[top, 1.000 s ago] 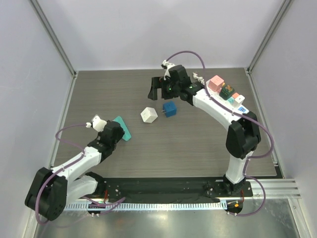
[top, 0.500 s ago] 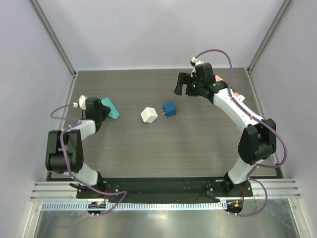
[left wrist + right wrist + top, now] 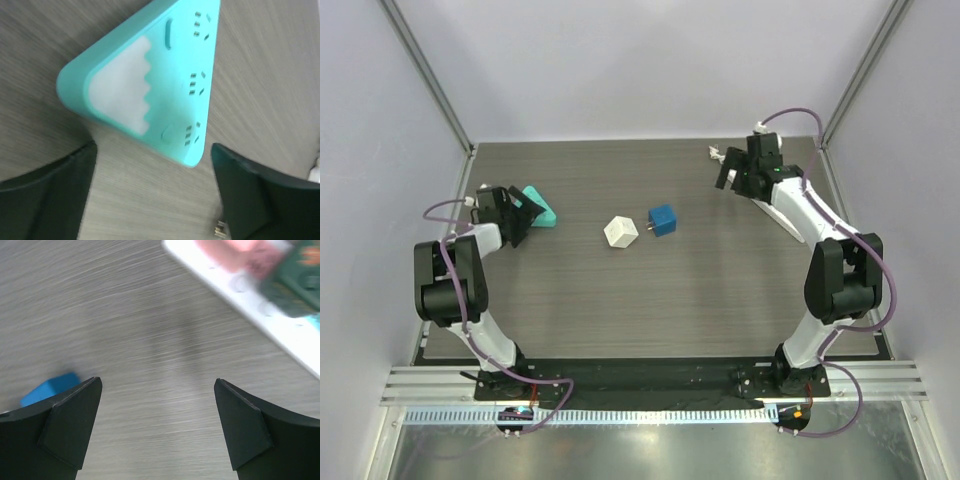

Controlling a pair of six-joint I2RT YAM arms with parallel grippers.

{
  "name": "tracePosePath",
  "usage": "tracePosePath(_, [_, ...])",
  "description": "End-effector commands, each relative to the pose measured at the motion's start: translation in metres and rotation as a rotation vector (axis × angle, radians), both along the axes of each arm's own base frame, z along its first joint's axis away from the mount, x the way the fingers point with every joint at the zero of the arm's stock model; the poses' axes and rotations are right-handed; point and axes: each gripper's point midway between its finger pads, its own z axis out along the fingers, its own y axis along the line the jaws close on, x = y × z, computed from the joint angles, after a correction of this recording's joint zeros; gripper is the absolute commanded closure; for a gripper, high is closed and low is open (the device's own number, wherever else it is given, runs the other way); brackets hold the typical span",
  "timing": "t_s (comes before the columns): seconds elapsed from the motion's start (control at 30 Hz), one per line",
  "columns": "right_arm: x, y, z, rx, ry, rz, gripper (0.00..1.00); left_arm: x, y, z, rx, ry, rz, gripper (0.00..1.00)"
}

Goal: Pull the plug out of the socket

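A teal triangular socket (image 3: pixel 540 208) lies flat at the table's left side, its slots empty (image 3: pixel 150 85). My left gripper (image 3: pixel 523 218) stands open just in front of it, the socket's corner ahead of the gap (image 3: pixel 155 200) and touching neither finger. A white cube plug (image 3: pixel 620 231) and a blue cube plug (image 3: pixel 663 220) lie loose mid-table, side by side. Far right at the back, my right gripper (image 3: pixel 732 176) hovers open over bare table (image 3: pixel 157 425), with the blue plug (image 3: pixel 47 390) behind its left finger.
A white power strip (image 3: pixel 280 325) carrying a pink plug (image 3: pixel 235 247) and a green one (image 3: pixel 300 270) lies at the back right, mostly under my right arm in the top view. Grey walls close in the table on three sides.
My left gripper slid the teal socket to the table's left side, then opened and let go of it. My right arm swung right, away from the blue plug.
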Motion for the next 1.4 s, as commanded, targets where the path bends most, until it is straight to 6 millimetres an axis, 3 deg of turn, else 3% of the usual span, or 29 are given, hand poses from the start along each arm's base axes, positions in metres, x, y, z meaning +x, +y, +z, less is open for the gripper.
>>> tracePosePath(0.0, [0.009, -0.063, 0.015, -0.039, -0.045, -0.213, 0.0, -0.009, -0.007, 0.034, -0.025, 0.033, 0.001, 0.01])
tracePosePath(0.07, [0.011, -0.09, 0.016, -0.038, -0.03, -0.278, 0.0, -0.015, -0.021, 0.055, -0.021, 0.042, -0.036, 0.0])
tracePosePath(0.13, [0.011, -0.137, 0.018, -0.013, -0.036, -0.397, 0.01, -0.012, -0.032, 0.086, -0.007, 0.009, -0.07, 0.0])
tracePosePath(0.17, [0.01, -0.151, 0.019, 0.01, -0.038, -0.426, 0.0, -0.018, -0.044, 0.106, 0.014, -0.018, -0.092, 0.0])
tracePosePath(0.23, [0.005, -0.188, 0.022, 0.042, -0.054, -0.53, 0.01, -0.024, -0.059, 0.124, 0.026, -0.061, -0.12, 0.0])
tracePosePath(0.27, [0.006, -0.195, 0.022, 0.059, -0.058, -0.542, 0.01, -0.029, -0.087, 0.135, 0.027, -0.094, -0.186, 0.0])
tracePosePath(0.3, [0.007, -0.204, 0.023, 0.064, -0.061, -0.559, 0.01, -0.036, -0.1, 0.146, 0.022, -0.129, -0.217, 0.0])
tracePosePath(0.33, [0.011, -0.214, 0.028, 0.067, -0.077, -0.575, 0.01, -0.044, -0.125, 0.151, 0.013, -0.148, -0.279, 0.0])
tracePosePath(0.4, [0.017, -0.231, 0.018, 0.053, -0.059, -0.602, 0.01, -0.057, -0.156, 0.16, -0.032, -0.191, -0.363, 0.0])
tracePosePath(0.43, [0.027, -0.237, 0.028, 0.051, -0.086, -0.597, 0.01, -0.068, -0.18, 0.161, -0.049, -0.197, -0.429, 0.0])
tracePosePath(0.47, [0.031, -0.244, 0.025, 0.05, -0.076, -0.59, 0.01, -0.075, -0.193, 0.162, -0.061, -0.201, -0.469, 0.01])
tracePosePath(0.5, [0.038, -0.245, 0.009, 0.059, -0.046, -0.577, 0.01, -0.085, -0.202, 0.16, -0.067, -0.201, -0.502, 0.01])
tracePosePath(0.53, [0.046, -0.247, 0.013, 0.061, -0.06, -0.564, 0.01, -0.097, -0.22, 0.16, -0.073, -0.201, -0.559, 0.02])
tracePosePath(0.63, [0.061, -0.247, -0.008, 0.082, -0.033, -0.523, 0.01, -0.123, -0.247, 0.159, -0.087, -0.217, -0.653, 0.03])
tracePosePath(0.7, [0.065, -0.251, -0.02, 0.106, -0.017, -0.528, 0.02, -0.131, -0.26, 0.162, -0.093, -0.234, -0.698, 0.04])
tracePosePath(0.73, [0.07, -0.245, -0.034, 0.151, 0.003, -0.503, 0.02, -0.138, -0.272, 0.164, -0.099, -0.242, -0.736, 0.05])
tracePosePath(0.83, [0.076, -0.238, -0.051, 0.234, 0.017, -0.49, 0.04, -0.149, -0.295, 0.173, -0.094, -0.264, -0.819, 0.06])
tracePosePath(0.9, [0.075, -0.234, -0.054, 0.258, 0.018, -0.49, 0.05, -0.151, -0.305, 0.174, -0.093, -0.266, -0.846, 0.07])
tracePosePath(1.1, [0.052, -0.21, -0.064, 0.355, 0.015, -0.479, 0.06, -0.159, -0.332, 0.17, -0.102, -0.252, -0.919, 0.08])
tracePosePath(1.17, [0.04, -0.195, -0.077, 0.421, 0.04, -0.478, 0.07, -0.161, -0.338, 0.171, -0.106, -0.252, -0.931, 0.08])
tracePosePath(1.2, [0.035, -0.189, -0.07, 0.451, 0.028, -0.482, 0.07, -0.161, -0.34, 0.171, -0.105, -0.253, -0.936, 0.08])
tracePosePath(1.23, [0.025, -0.179, -0.084, 0.488, 0.039, -0.48, 0.08, -0.163, -0.342, 0.171, -0.105, -0.253, -0.942, 0.08])
tracePosePath(1.3, [0.015, -0.162, -0.078, 0.573, 0.031, -0.494, 0.09, -0.163, -0.346, 0.171, -0.105, -0.253, -0.947, 0.08])
tracePosePath(1.37, [-0.002, -0.146, -0.09, 0.617, 0.061, -0.499, 0.1, -0.163, -0.35, 0.172, -0.104, -0.252, -0.956, 0.09])
